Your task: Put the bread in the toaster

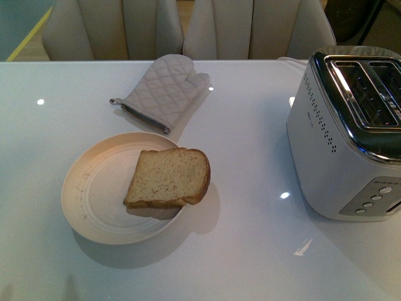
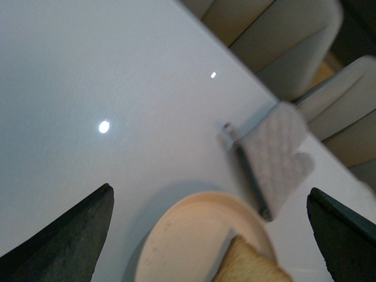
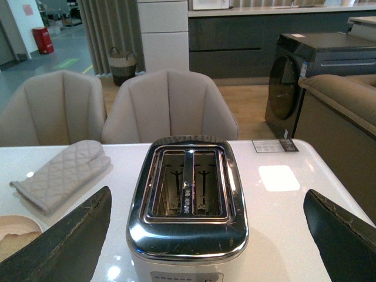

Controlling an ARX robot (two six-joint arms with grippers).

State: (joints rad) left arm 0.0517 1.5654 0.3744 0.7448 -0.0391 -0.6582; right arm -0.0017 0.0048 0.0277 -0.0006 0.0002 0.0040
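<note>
The bread (image 1: 168, 178), a tan speckled slice with a brown crust, lies flat on a cream plate (image 1: 94, 188) at the table's front left, overhanging its right rim. The silver-white toaster (image 1: 348, 138) stands at the right with two empty slots. Neither gripper shows in the front view. My left gripper (image 2: 211, 235) is open above the plate (image 2: 188, 235), nothing between its fingers. My right gripper (image 3: 205, 235) is open above and in front of the toaster (image 3: 187, 211), slots facing up; the bread (image 3: 17, 242) shows at the frame's edge.
A grey quilted oven mitt (image 1: 166, 88) lies behind the plate, also seen in the left wrist view (image 2: 276, 155) and the right wrist view (image 3: 61, 171). Two beige chairs (image 1: 188, 28) stand at the table's far edge. The white table (image 1: 250, 188) is glossy.
</note>
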